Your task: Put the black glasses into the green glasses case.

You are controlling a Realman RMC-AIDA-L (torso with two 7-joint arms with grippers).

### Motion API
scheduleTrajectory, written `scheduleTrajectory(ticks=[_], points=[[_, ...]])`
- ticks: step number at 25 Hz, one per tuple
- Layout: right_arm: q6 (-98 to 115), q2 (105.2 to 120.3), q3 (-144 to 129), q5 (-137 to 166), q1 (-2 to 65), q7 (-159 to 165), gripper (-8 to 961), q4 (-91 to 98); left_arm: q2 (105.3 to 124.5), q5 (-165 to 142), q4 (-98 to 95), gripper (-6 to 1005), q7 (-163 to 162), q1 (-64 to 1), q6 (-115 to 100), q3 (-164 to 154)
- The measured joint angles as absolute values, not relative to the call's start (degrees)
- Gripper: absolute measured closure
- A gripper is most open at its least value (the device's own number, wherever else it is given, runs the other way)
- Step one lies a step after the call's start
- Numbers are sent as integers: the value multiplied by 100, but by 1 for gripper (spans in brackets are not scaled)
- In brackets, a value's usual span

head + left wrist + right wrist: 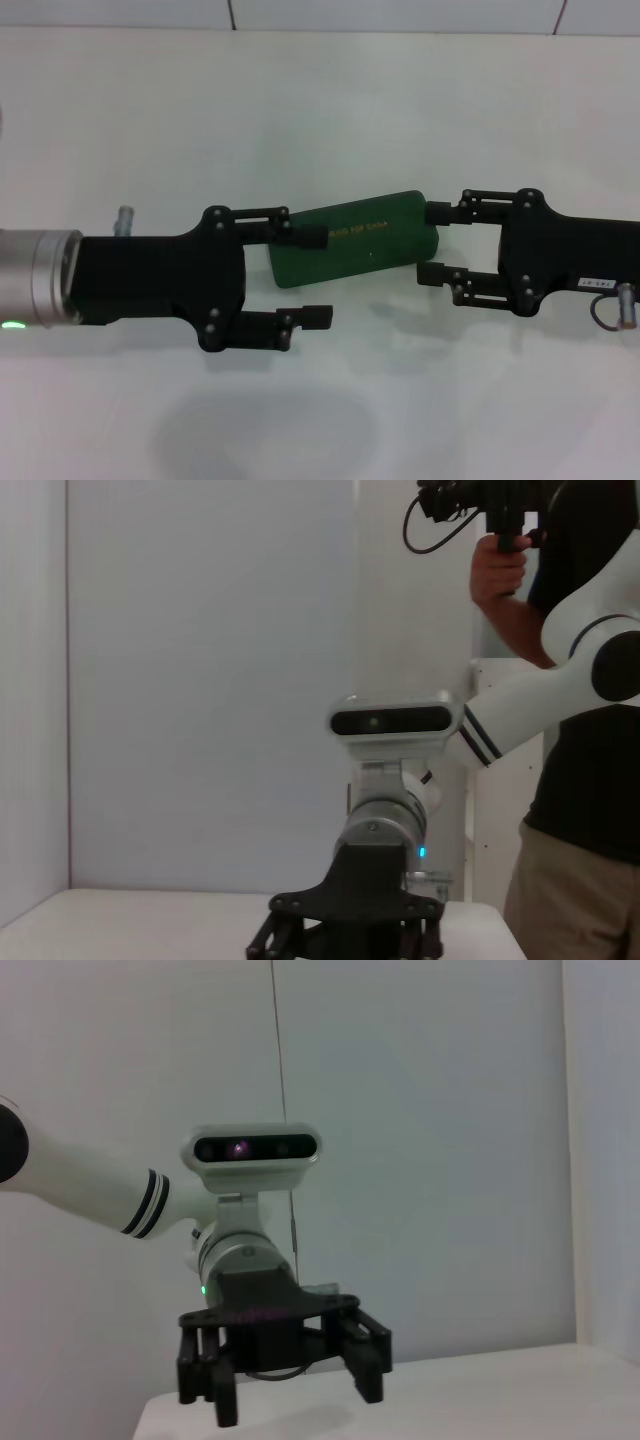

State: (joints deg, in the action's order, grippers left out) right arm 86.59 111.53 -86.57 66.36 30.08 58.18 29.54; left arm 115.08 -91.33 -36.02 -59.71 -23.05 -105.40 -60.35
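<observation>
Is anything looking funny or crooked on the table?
The green glasses case lies closed and slanted on the table, not square to the arms. The left gripper and right gripper hover open above its two ends. No black glasses are visible anywhere.

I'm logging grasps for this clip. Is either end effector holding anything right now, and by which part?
The right end effector hovers open above the right end of the closed green case; it holds nothing. The left end effector holds nothing.

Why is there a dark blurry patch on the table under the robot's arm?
Head view: a soft shadow of the left gripper falls on the white table, and a fainter one lies below the green glasses case. Wrist views: evenly lit walls, no glare.
</observation>
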Motion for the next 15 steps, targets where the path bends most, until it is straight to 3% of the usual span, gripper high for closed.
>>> scheduleTrajectory(ticks=[15], points=[[8504,11369,-8571,6643,2888,5347,348,2904,11549,-9117,-3521,277,-6016,-2282,-10561,-6012]])
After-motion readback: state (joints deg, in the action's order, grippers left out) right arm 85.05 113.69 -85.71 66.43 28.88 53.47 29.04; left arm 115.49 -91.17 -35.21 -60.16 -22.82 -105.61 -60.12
